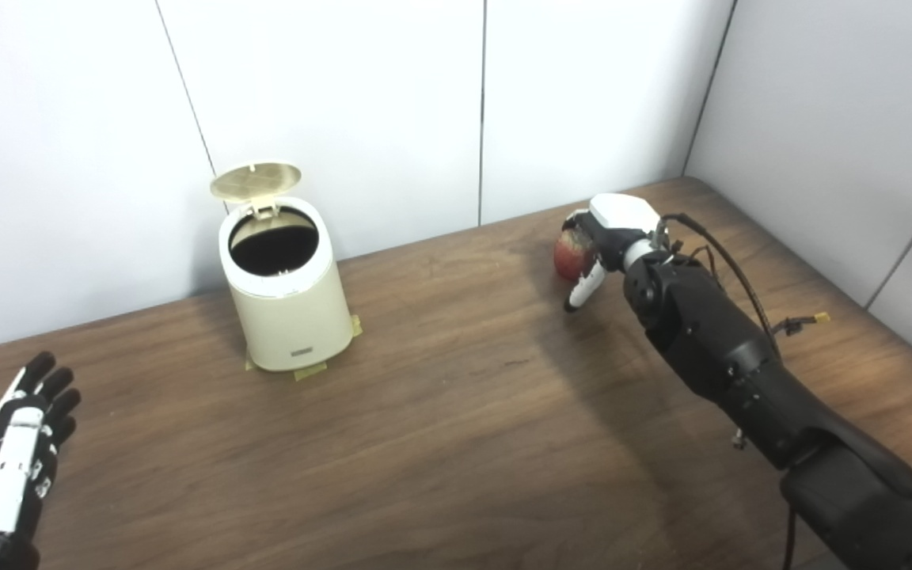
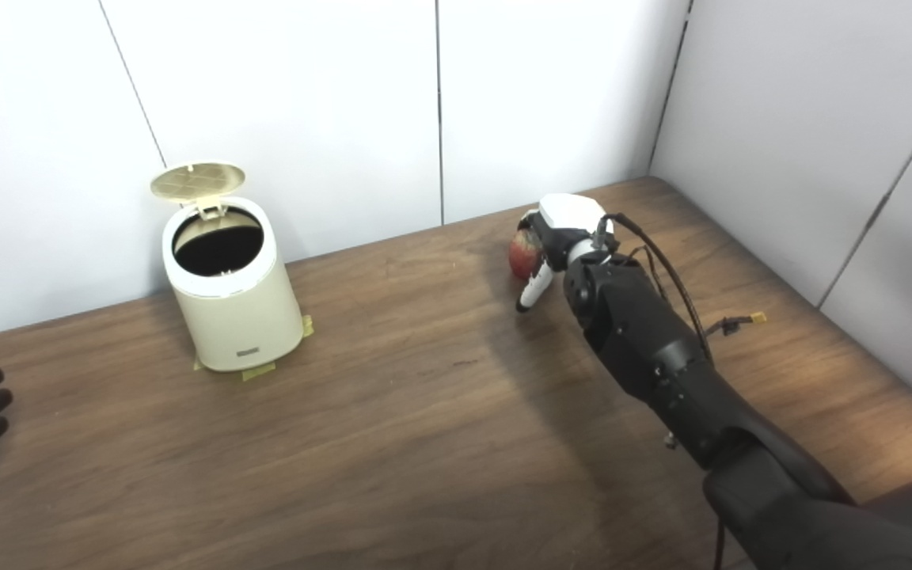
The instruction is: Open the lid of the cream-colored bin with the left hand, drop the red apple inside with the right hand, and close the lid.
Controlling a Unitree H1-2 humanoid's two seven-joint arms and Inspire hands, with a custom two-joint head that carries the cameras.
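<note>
**Bin stands open, right hand on the apple at the far side of the table**

The cream-colored bin [image 1: 286, 297] stands upright toward the back left of the wooden table [image 1: 456, 443], close to the white wall panels [image 1: 329, 95]. Its round lid [image 1: 256, 180] is tipped up and back on its hinge, so the dark mouth of the bin shows from above. Strips of yellowish tape [image 1: 309, 370] peek out from under the base and lie flat on the wood.

The red apple [image 1: 571, 255] sits well to the right of the bin, near the back edge of the table. The right hand [image 1: 602, 241] is over it and against it, its white back turned toward the cameras and one white finger [image 1: 583, 291] hanging down in front of the fruit. The hand hides part of the apple, so I cannot tell whether the fingers are truly clamped round it or only resting on it, nor whether the apple is off the table. A black cable [image 1: 729, 269] loops along the dark forearm.

The left hand [image 1: 9, 451] hovers at the near left corner, fingers spread and straight, holding nothing, well apart from the bin.

Between the apple and the bin lies only bare wood; nothing stands in that stretch.
</note>
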